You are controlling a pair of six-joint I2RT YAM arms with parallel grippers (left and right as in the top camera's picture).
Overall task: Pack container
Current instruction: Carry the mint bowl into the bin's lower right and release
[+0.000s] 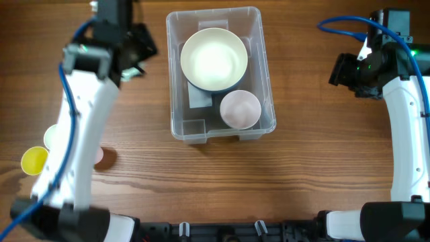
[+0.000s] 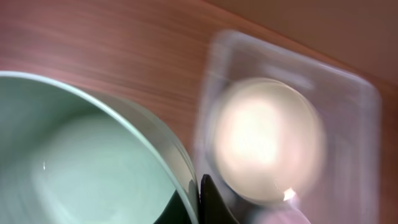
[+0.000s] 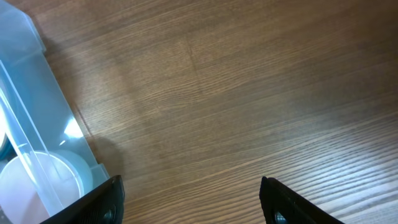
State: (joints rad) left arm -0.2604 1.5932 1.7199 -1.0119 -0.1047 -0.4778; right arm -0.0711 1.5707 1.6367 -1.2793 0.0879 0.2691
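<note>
Overhead: container (image 1: 176, 101) sits at top centre of the wooden table (image 1: 201, 175), upright, open top; inside it a big cream bowl (image 1: 213, 59) toward the far end and a small pink bowl (image 1: 240, 109) at the near right corner, the two just beside each other; left gripper (image 1: 134, 57) hangs left of the container, near its far corner; right gripper (image 1: 342, 70) well apart on the right side; a yellow bowl (image 1: 33, 160) lies at the left table edge, partly behind the left arm.

Left wrist: view blurred; left gripper (image 2: 189, 208) clenched on the rim of a green bowl (image 2: 74, 168); container and cream bowl smeared at right.

Right wrist: right gripper (image 3: 193, 202) released, fingers (image 3: 102, 199) wide apart over bare table, nothing between; container corner at left edge, pink bowl visible through its wall.
</note>
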